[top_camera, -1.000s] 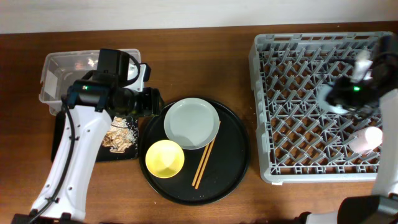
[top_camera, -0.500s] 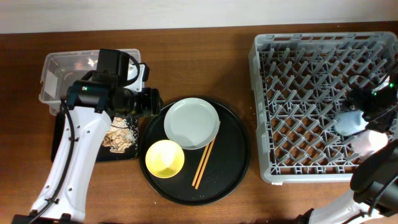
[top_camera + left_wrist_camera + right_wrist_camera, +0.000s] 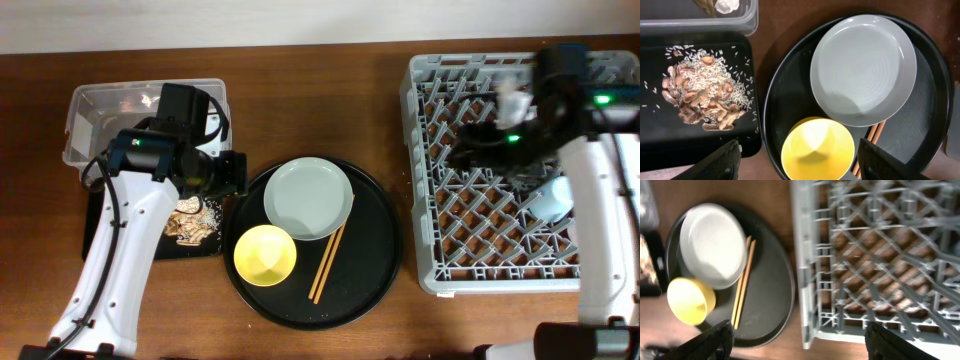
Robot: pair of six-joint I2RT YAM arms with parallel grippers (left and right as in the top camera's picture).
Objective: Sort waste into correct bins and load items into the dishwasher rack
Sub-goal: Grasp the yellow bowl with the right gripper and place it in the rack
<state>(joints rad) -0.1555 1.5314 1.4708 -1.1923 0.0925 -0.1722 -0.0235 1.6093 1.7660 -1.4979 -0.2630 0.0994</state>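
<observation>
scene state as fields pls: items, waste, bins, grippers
plate: on round black tray, empty
yellow bowl: same tray, empty
chopsticks: same tray, beside plate
food scraps: in black rectangular tray
tissue: in clear tub
rack: one pale cup visible
left gripper: open, empty
right gripper: open, empty

Left of the large round black tray (image 3: 378, 240), your left arm (image 3: 125, 235) had a long white link, black motor housings, a small green light (image 3: 137, 141) and a thin black cable (image 3: 117, 215) alongside. Right of that tray, your right arm (image 3: 598, 240) matched, showing two green lights. Both ended in dark matte fingers (image 3: 722, 162).
</observation>
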